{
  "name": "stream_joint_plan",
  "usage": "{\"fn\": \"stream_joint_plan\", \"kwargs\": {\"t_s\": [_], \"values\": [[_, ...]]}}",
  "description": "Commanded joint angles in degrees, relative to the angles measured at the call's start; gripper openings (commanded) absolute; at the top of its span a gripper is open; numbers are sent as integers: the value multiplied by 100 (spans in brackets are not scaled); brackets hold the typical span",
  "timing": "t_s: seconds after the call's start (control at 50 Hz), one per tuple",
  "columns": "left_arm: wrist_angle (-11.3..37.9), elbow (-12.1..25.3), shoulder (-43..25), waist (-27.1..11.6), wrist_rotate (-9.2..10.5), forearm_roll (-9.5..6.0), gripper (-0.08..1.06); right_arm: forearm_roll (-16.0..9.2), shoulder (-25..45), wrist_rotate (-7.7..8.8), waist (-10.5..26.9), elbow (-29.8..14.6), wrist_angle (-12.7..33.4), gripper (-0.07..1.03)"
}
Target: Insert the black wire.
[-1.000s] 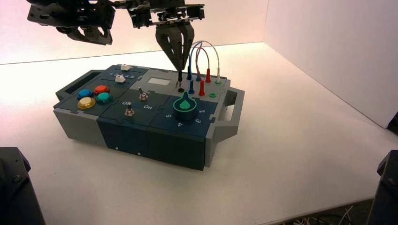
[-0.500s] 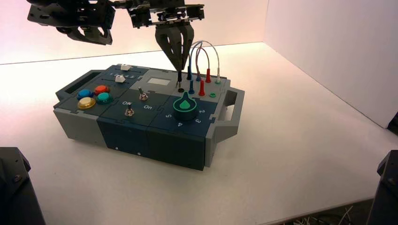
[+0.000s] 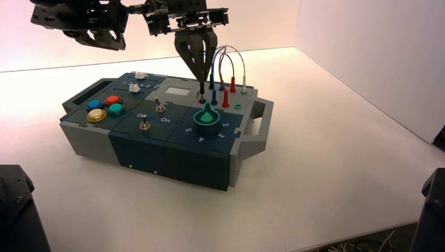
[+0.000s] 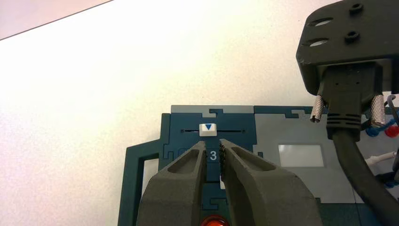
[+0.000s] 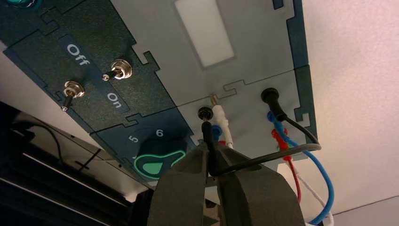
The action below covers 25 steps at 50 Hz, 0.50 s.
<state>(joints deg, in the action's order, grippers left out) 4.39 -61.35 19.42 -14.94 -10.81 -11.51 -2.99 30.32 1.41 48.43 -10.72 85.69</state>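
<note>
Dark right tool [image 5: 210,149]: out over the box's grey socket panel [image 5: 251,110], pinched tight on the free plug [image 5: 207,134] of the black wire
Free plug: roughly upright, its metal tip at the mouth of the black socket [image 5: 205,112]; how deep it sits I can't tell
Black wire [image 5: 263,160]: arching away from the tool to its other plug [image 5: 271,100], which looks seated in the panel
White plug [image 5: 221,117]: just beside the free plug, metal tip showing, so likely to get in the way
Left tool [image 4: 213,143]: waiting above the slider end, a narrow gap between its fingers
Done: one end in, by my reckoning, and the second lined up
Left: push the plug down fully, then let go
</note>
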Motion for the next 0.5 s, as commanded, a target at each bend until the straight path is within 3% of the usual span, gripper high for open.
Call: {"fn": "stream_joint_plan", "kwargs": {"t_s": [0.02, 0.5], "values": [[-62, 158, 35, -35, -26, 0, 17, 35, -114, 26, 26, -123, 0, -2], [-62, 158, 35, -35, -26, 0, 17, 62, -97, 26, 18, -149, 26, -2]]}}
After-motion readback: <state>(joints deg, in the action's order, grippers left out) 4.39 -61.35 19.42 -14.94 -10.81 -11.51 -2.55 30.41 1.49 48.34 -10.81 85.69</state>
